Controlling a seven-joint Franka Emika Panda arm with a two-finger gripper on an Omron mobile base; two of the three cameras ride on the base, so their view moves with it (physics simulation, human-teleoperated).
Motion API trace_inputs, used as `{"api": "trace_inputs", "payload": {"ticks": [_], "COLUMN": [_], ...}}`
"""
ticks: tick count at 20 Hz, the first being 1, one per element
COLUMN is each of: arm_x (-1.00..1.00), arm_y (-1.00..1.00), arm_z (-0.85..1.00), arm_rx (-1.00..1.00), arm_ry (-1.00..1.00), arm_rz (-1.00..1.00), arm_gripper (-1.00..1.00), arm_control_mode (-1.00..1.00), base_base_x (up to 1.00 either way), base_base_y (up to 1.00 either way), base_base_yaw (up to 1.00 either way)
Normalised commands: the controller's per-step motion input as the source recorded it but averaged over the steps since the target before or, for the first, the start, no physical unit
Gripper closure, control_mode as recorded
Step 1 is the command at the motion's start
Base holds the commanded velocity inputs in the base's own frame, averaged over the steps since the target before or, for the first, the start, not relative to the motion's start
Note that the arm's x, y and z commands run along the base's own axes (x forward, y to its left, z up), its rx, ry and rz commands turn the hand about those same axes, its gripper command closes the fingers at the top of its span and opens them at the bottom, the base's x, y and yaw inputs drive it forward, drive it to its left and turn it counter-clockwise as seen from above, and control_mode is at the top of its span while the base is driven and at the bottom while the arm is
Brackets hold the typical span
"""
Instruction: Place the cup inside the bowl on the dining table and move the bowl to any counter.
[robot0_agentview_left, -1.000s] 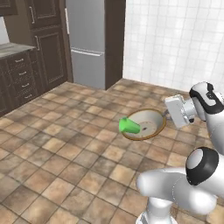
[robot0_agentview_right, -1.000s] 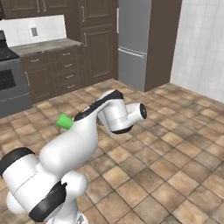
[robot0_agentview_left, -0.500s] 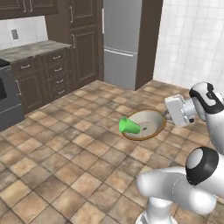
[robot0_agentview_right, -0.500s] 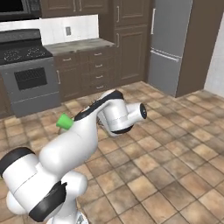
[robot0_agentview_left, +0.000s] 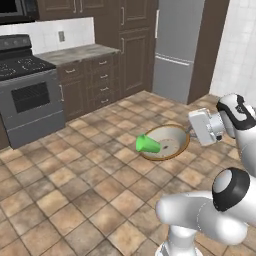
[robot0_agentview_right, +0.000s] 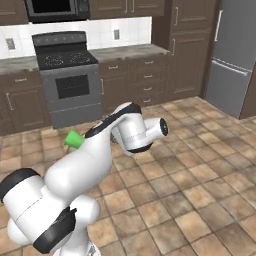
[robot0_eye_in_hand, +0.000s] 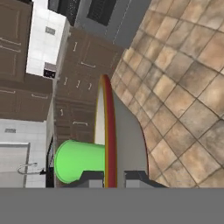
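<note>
Holding one bowl (robot0_agentview_left: 167, 142) by its rim, gripper (robot0_eye_in_hand: 109, 177) pinched narrowly on the tan edge, one dark finger (robot0_eye_in_hand: 92, 178) on each side in the hand view. Carried in the air above the brown tiled floor (robot0_agentview_left: 75, 185), tilted steeply so that the cream inside faces the left base view. One green cup (robot0_agentview_left: 148, 144) lying on its side inside the bowl, wide end pointing out past the rim toward the stove side. Same cup (robot0_agentview_right: 74, 139) peeking out from behind the white arm (robot0_agentview_right: 90, 160) in the right base view. Ahead: one black stove (robot0_agentview_left: 27, 90), one grey fridge (robot0_agentview_left: 175, 47), and one marble surface (robot0_agentview_left: 80, 53) over dark brown drawers just beside the stove, well apart from the bowl. Seen edge-on in the hand view, bowl rim (robot0_eye_in_hand: 106, 131) upright with the cup (robot0_eye_in_hand: 78, 160) to one side of it.
</note>
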Motion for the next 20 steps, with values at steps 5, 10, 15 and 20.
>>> {"api": "trace_inputs", "payload": {"ticks": [5, 10, 15, 20], "arm_x": [0.00, 0.00, 0.00, 0.00], "arm_y": [0.00, 0.00, 0.00, 0.00], "arm_z": [0.00, 0.00, 0.00, 0.00], "arm_rx": [0.00, 0.00, 0.00, 0.00], "arm_ry": [0.00, 0.00, 0.00, 0.00], "arm_rz": [0.00, 0.00, 0.00, 0.00], "arm_gripper": [1.00, 1.00, 1.00, 1.00], "arm_control_mode": [1.00, 1.00, 1.00, 1.00], "base_base_x": [0.04, 0.04, 0.08, 0.18], "base_base_y": [0.54, 0.53, 0.47, 0.46], "base_base_yaw": [0.29, 0.29, 0.29, 0.29]}}
